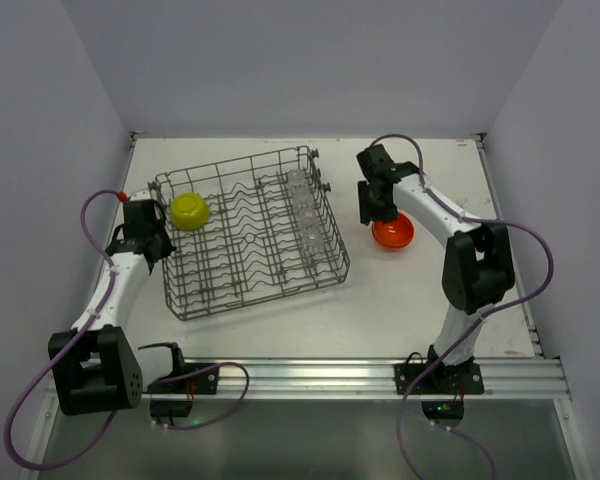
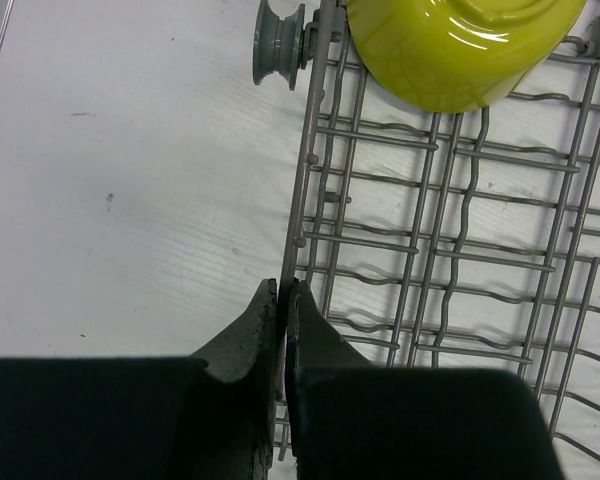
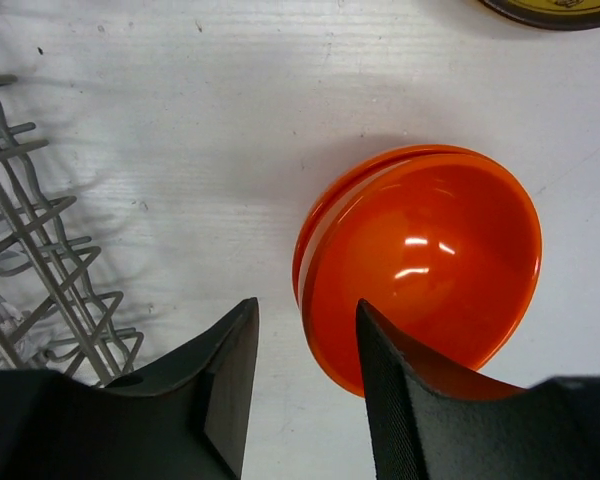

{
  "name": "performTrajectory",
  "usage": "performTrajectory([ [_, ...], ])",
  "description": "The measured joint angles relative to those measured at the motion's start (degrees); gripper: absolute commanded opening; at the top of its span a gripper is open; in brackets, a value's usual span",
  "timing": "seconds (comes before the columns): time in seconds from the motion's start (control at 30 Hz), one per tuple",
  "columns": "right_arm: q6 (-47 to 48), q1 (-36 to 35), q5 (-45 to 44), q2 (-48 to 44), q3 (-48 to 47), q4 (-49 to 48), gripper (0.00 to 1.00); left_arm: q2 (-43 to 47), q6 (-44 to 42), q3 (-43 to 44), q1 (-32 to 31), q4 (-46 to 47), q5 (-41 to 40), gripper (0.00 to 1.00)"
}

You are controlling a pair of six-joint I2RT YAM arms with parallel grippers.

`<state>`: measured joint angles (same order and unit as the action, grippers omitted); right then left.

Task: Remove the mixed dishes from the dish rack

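Right fingers spread, straddling rim of orange bowls, no pinch; bowls sit on bench, 3 o'clock of rack. Left fingers pressed together at rack's 9 o'clock edge. To unload: lime bowl at 10 o'clock, cups at 2 o'clock.

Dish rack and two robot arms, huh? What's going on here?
Two robot arms are unloading a wire dish rack. The right gripper is at an orange bowl sitting on the table to the right of the rack, with its jaws open astride the bowl's rim. The left gripper has its jaws closed at the rack's left rim, apparently pinching the wire. A lime-yellow bowl, upside down, and a row of clear glass cups are in the rack.
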<state>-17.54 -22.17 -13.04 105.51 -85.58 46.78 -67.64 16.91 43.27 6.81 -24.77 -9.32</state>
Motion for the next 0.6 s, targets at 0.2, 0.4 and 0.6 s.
performTrajectory([
  [0.2,-0.35,0.0,0.0,-3.78,0.83,-0.96,0.27,0.11,0.0,0.0,-0.11,-0.09,-0.09,0.0],
  [0.4,-0.48,0.0,0.07,-3.89,3.06,-2.01,0.2,0.17,-0.02,0.0,-0.22,-0.11,-0.24,0.0],
  [0.6,-0.52,0.0,0.09,-3.06,3.39,-2.99,0.15,0.17,-0.02,0.0,-0.26,-0.11,-0.31,0.0],
])
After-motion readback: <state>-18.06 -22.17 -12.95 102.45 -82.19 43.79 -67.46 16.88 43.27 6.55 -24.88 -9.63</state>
